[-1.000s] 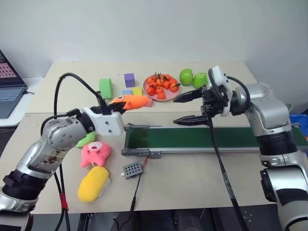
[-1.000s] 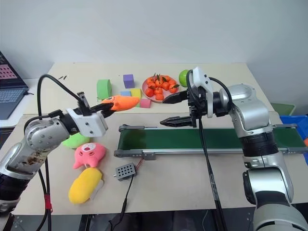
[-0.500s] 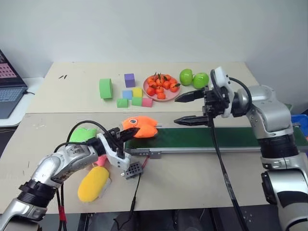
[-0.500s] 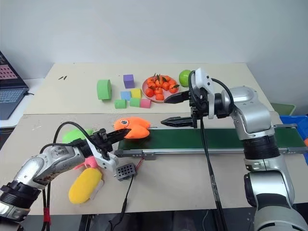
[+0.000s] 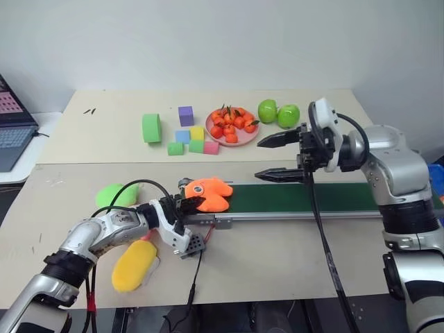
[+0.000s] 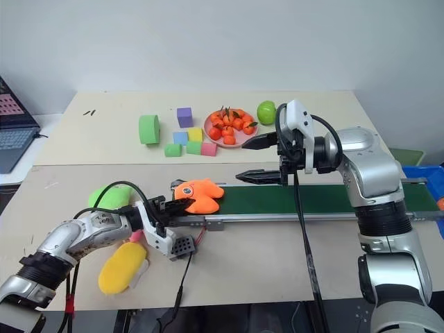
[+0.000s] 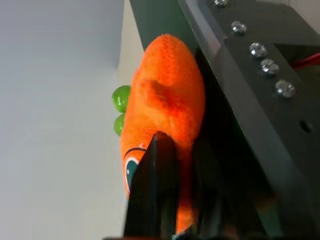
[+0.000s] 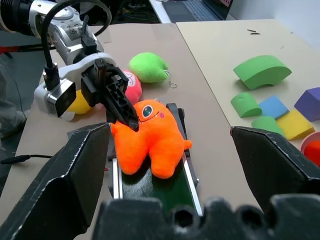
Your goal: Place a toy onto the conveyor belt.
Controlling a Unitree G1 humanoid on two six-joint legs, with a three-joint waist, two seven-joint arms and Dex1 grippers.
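The orange toy (image 5: 208,194) lies on the left end of the dark green conveyor belt (image 5: 312,198), eye toward my left arm. My left gripper (image 5: 186,203) is low at the belt's end, right against the toy's near edge. Its fingers stand slightly apart, and one fingertip (image 8: 131,121) touches the plush beside the eye. In the left wrist view the toy (image 7: 170,100) rests along the belt's frame with its edge still between the fingers. My right gripper (image 5: 257,159) hovers wide open above the belt's middle, pointing at the toy and holding nothing.
A pink plate of small oranges (image 5: 229,125), two green apples (image 5: 277,112) and foam blocks (image 5: 187,132) sit at the back. A green plush (image 5: 116,195) and a yellow plush (image 5: 135,265) lie by my left arm. A small grey box (image 5: 194,244) sits before the belt.
My left arm has come down and set the orange toy on the belt's left end, and its fingers have parted slightly. The right arm has stayed in place.
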